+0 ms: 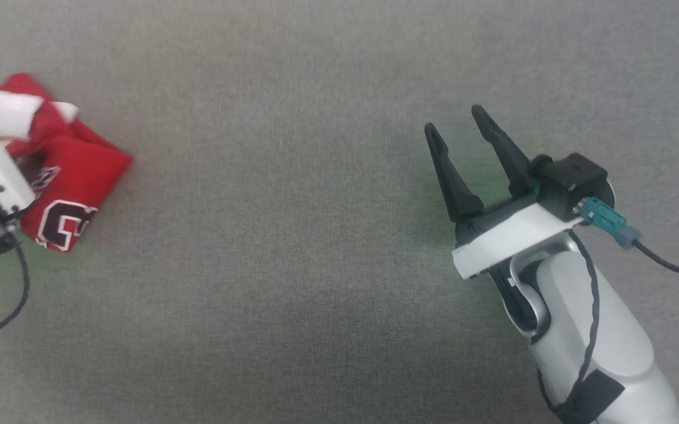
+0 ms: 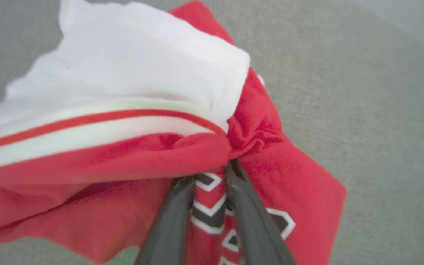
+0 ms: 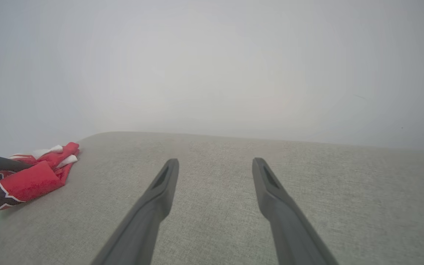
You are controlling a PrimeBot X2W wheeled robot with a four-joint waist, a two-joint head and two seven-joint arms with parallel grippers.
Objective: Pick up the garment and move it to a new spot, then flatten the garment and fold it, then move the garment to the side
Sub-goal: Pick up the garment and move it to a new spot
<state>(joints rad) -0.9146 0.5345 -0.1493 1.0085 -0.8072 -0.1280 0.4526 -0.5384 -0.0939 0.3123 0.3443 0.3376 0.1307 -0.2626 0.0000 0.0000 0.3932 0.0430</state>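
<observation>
The garment, a bright red jersey with a white lining and dark white-outlined letters, lies bunched at the far left of the grey cloth surface. In the left wrist view my left gripper has its two dark fingers drawn close together, tips buried in a puckered red fold of the garment just under the striped white trim. My right gripper hovers open and holds nothing at the right, far from the jersey. The right wrist view shows that gripper spread over bare cloth, with the garment at its left edge.
The grey fabric surface stretches wide between the two arms. Its far edge shows in the right wrist view against a pale wall. A dark cable trails off the right wrist.
</observation>
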